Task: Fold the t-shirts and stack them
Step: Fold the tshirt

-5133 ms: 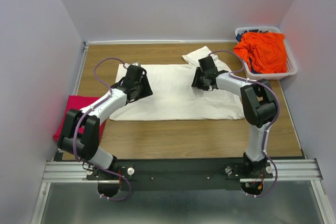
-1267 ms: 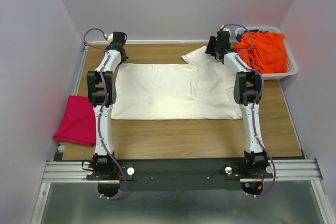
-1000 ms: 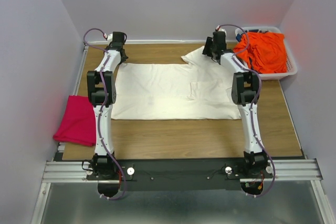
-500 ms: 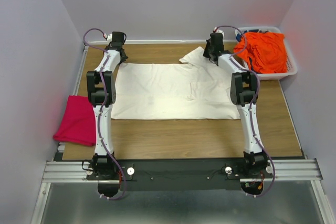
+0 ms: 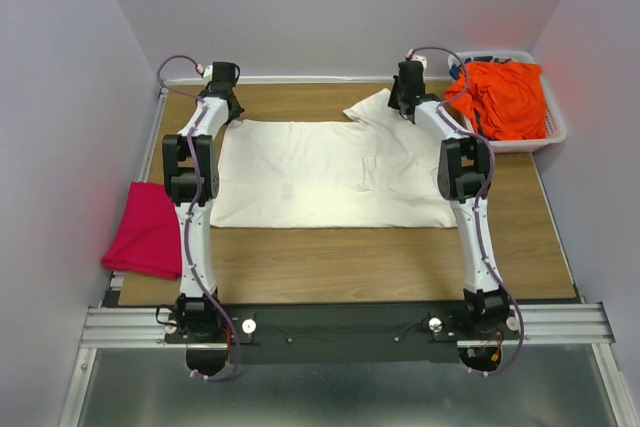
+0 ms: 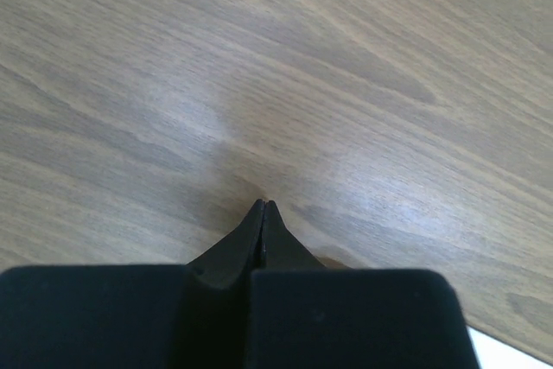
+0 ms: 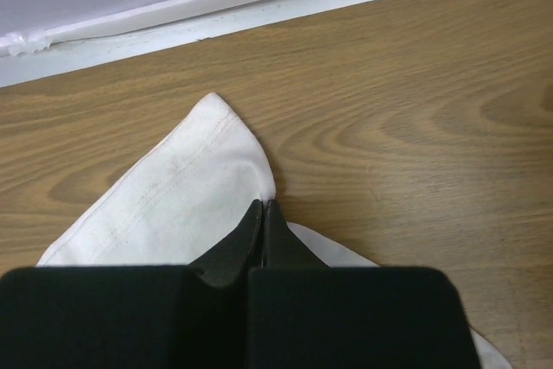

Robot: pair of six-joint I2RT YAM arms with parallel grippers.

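Your right gripper (image 7: 263, 206) was pinched shut on the sleeve hem of the cream-white t-shirt (image 5: 320, 172), spread flat on the table (image 5: 350, 257). Your left gripper (image 6: 263, 205) was closed on nothing (only bare table showed). A lift could slip that thin hold.

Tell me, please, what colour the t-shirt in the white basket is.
Bright orange: the t-shirt heaped in the basket shows best in the top external view.

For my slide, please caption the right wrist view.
Right fingers closed on the sleeve edge of the cream-white t-shirt, on the wooden table.
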